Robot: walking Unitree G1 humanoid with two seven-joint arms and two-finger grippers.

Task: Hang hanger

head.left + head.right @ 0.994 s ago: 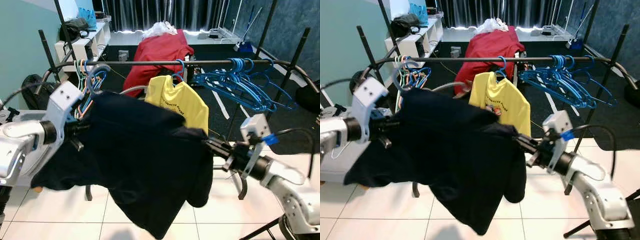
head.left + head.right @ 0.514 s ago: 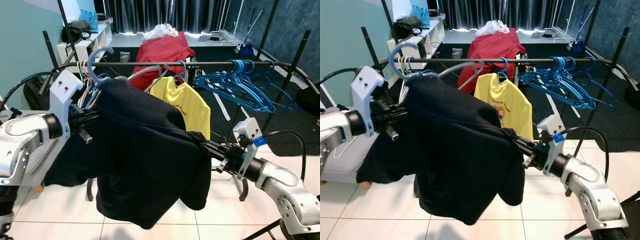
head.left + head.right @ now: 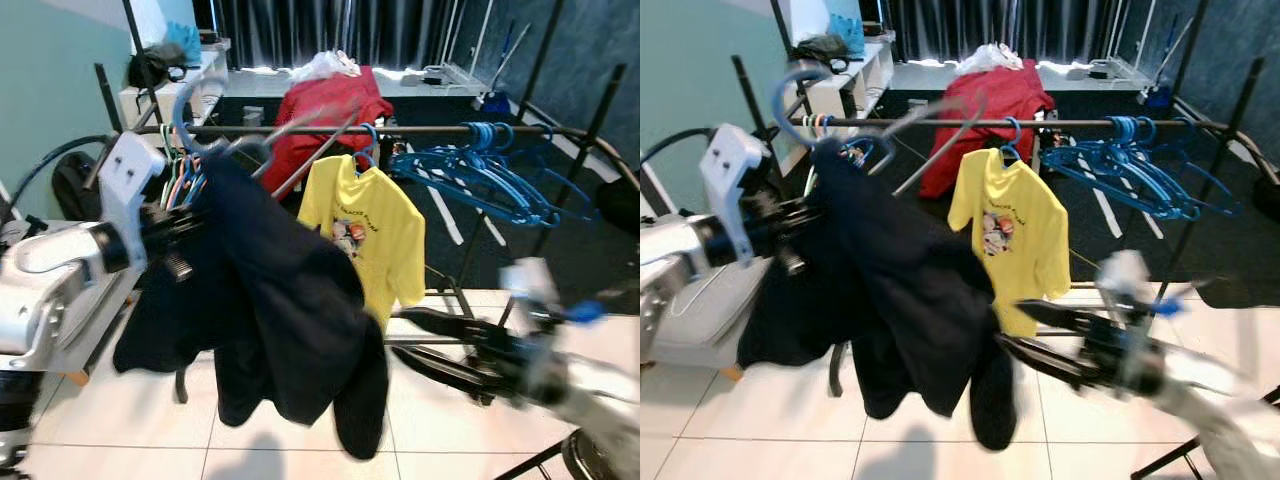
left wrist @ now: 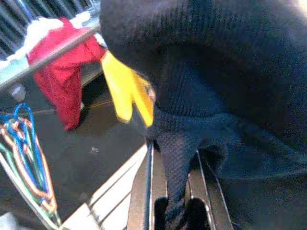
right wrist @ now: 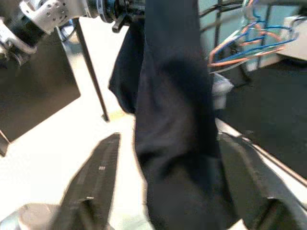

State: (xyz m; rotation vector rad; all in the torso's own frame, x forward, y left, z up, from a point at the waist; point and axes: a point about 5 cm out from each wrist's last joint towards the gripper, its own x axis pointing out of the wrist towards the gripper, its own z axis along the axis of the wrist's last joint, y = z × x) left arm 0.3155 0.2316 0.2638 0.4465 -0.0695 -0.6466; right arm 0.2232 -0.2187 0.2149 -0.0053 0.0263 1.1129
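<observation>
1. Hanger (image 3: 215, 125) carrying the dark garment (image 3: 280, 330) is up at rail (image 3: 420, 129) height, its pale hook (image 3: 190, 100) curling at or just above the rail's left end, so the hook can come down over the bar. Whether it already bears on the rail I cannot tell.

2. Garment hangs slack and full length from the hanger, its hem well above the floor (image 3: 120, 440); the weight appears to be on the left side.

3. Left gripper (image 3: 185, 225) is raised at the garment's shoulder, fingers pinching the dark cloth there, which the left wrist view shows bunched between them. That grip keeps the hanger high for hooking, but tilted.

4. Right gripper (image 3: 420, 345) sits low, beside the garment's lower edge and blurred. In its wrist view the fingers (image 5: 93, 177) are spread wide on either side of the cloth with nothing pinched, so it seems placed to steady or free the fabric, not to carry it.

5. Yellow shirt (image 3: 365, 235) hangs just beside the garment on the rail; coloured empty hangers (image 3: 180, 170) crowd the left end, blue hangers (image 3: 480, 170) the right. The gap between is where the hook likely belongs.

6. Red cloth (image 3: 325, 105) lies on furniture behind.
</observation>
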